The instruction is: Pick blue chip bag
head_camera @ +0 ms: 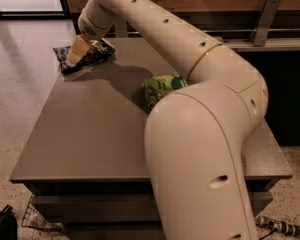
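Observation:
The blue chip bag (92, 55) is a small crumpled navy foil bag with pale speckles, lying at the far left corner of the grey table (90, 134). My gripper (78, 51) is down on the bag's left part, tan-coloured, touching or just over it, and hides part of the bag. My white arm reaches from the lower right across the table to that corner.
A bright green snack bag (159, 87) lies mid-table, partly hidden behind my arm. A metal rail and bracket (264, 21) run behind the table. A wire basket (37, 218) and a black bag (2, 226) sit on the floor at lower left.

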Robot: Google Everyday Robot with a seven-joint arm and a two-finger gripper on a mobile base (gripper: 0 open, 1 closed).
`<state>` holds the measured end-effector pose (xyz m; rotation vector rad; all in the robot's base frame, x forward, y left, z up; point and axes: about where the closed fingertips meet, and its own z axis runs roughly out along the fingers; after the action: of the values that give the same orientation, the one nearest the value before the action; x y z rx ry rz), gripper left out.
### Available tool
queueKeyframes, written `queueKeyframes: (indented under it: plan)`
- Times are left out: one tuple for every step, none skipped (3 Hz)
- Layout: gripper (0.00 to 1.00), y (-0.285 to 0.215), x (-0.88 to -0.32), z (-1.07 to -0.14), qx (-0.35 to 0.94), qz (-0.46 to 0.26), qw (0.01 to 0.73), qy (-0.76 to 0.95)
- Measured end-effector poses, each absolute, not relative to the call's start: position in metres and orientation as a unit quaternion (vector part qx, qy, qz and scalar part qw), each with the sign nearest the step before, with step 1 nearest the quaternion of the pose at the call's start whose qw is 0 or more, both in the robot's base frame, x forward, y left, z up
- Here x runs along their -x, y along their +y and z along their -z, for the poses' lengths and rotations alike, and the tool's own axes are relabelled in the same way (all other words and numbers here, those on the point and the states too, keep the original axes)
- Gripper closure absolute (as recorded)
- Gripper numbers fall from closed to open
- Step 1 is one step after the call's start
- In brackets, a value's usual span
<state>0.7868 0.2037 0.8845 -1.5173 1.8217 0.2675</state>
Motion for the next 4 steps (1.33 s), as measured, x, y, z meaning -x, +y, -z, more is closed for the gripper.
queueKeyframes:
  plan:
    - [0.03,0.221,-0.802,-0.846,0.602,-0.115,0.333,0.717]
    - [0.34,0.228,-0.806,-0.821,0.601,-0.125,0.31,0.726]
    - [0.56,0.228,-0.806,-0.823,0.602,-0.125,0.31,0.725]
    - [0.8,0.228,-0.806,-0.826,0.602,-0.125,0.31,0.725]
